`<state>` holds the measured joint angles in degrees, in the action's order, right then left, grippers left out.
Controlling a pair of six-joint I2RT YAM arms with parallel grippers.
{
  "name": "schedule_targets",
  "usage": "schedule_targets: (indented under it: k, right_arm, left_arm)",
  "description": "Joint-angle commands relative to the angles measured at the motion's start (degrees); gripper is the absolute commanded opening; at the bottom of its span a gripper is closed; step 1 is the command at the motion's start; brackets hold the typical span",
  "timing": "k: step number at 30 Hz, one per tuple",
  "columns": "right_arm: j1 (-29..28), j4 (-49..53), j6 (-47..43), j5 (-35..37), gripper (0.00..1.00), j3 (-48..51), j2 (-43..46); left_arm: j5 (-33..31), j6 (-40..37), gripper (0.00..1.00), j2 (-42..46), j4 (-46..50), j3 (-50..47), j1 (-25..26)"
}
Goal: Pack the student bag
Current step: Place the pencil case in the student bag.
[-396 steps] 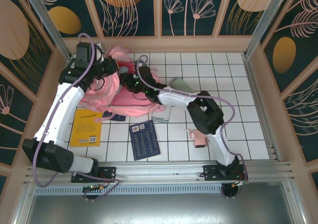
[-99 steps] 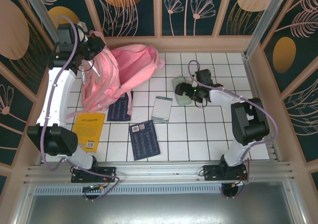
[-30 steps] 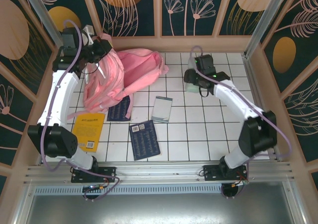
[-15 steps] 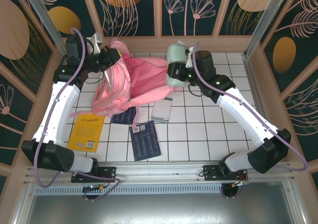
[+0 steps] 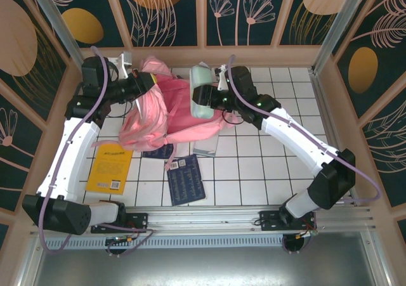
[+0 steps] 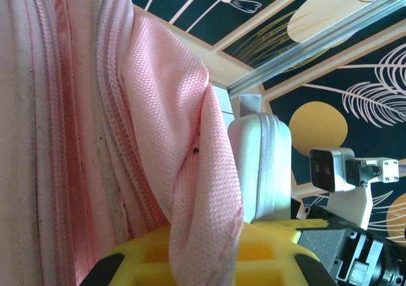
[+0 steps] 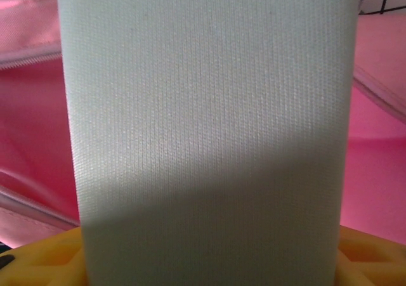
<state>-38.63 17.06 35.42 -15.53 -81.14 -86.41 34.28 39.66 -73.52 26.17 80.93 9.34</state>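
The pink student bag [image 5: 158, 118] is held up off the tiles at the back left, its mouth open toward the right. My left gripper [image 5: 144, 82] is shut on the bag's upper edge, a fold of pink fabric [image 6: 203, 191] pinched between its jaws. My right gripper [image 5: 206, 99] is part open around a pale green pencil case [image 5: 202, 91], held upright over the bag's opening. In the right wrist view the pencil case [image 7: 209, 134] covers the middle, with the bag's pink lining [image 7: 32, 121] behind it. From the left wrist, the pencil case [image 6: 260, 165] stands just beyond the fabric fold.
A yellow book [image 5: 110, 167] lies at the left. A dark blue book [image 5: 184, 178] lies in front of the bag, another dark one [image 5: 158, 151] partly under it. A pale notebook [image 5: 206, 148] peeks from under the bag. White tiles at the right are open.
My right arm has carried the pencil case leftward and a little nearer, over the bag's mouth. My left gripper rose slightly, still holding the bag's edge.
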Motion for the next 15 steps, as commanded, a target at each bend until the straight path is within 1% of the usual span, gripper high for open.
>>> schedule_targets:
  k: [1,4,6,9,12,15]
  right_arm:
    - [-1.80,-2.90,5.56,-1.89,0.64,-2.59,-1.93]
    - [-3.64,1.57,8.10,-1.02,0.63,-5.75,-6.35]
    - [-4.79,2.64,9.40,0.14,0.63,-6.53,-8.34]
    - [-5.52,1.79,12.13,0.57,0.60,-5.76,-9.91]
    - [-5.86,0.53,14.12,0.13,0.60,-5.57,-11.71]
    - [-5.92,1.68,13.73,0.41,0.60,-8.70,-15.80]
  left_arm:
    - [2.19,-0.89,0.00,4.10,-6.86,0.01,0.24]
    - [2.20,-0.64,0.00,4.77,-6.66,-0.79,0.32]
    - [2.41,-0.70,0.00,5.19,-6.76,-1.37,0.38]
    - [2.05,-1.08,0.00,5.96,-6.32,-1.82,0.41]
    - [1.63,-1.63,0.00,6.58,-6.00,-2.38,0.58]
    - [1.58,-1.77,0.00,6.52,-6.08,-2.87,0.68]
